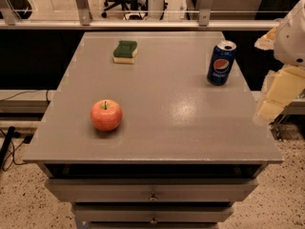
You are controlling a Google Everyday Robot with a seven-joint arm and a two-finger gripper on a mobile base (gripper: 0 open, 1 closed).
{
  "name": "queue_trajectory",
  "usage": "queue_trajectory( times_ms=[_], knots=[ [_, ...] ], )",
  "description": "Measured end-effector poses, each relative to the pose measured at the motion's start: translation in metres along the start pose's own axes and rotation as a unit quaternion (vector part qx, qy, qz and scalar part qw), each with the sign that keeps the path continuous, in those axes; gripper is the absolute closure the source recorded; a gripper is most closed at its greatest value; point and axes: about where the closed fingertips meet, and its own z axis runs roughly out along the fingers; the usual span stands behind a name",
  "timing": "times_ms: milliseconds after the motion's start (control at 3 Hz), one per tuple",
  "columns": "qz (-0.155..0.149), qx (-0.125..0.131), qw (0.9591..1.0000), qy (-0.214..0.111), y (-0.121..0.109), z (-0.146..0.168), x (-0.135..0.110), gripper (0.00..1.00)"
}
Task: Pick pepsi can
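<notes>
The pepsi can is dark blue with a silver top and a round red-white-blue logo. It stands upright near the far right of the grey table. My gripper, cream-coloured under a white arm housing, hangs at the right edge of the view. It is beyond the table's right edge, to the right of the can and nearer to me. It is apart from the can and holds nothing that I can see.
A red apple sits front left on the table. A green-and-yellow sponge lies at the back left. Drawers run below the table front. A rail and an office chair stand behind the table.
</notes>
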Motion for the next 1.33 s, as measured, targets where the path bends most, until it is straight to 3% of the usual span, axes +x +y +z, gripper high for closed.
queue_trajectory(
  times_ms=[333, 667, 1000, 1333],
  knots=[
    [0.076, 0.018, 0.9956, -0.052, -0.032, 0.035, 0.02, 0.0],
    [0.121, 0.047, 0.9876, -0.088, -0.061, 0.058, 0.027, 0.0],
    [0.153, 0.074, 0.9756, -0.139, -0.093, 0.077, 0.024, 0.0],
    [0.178, 0.088, 0.9602, -0.196, -0.12, 0.096, 0.018, 0.0]
  ],
)
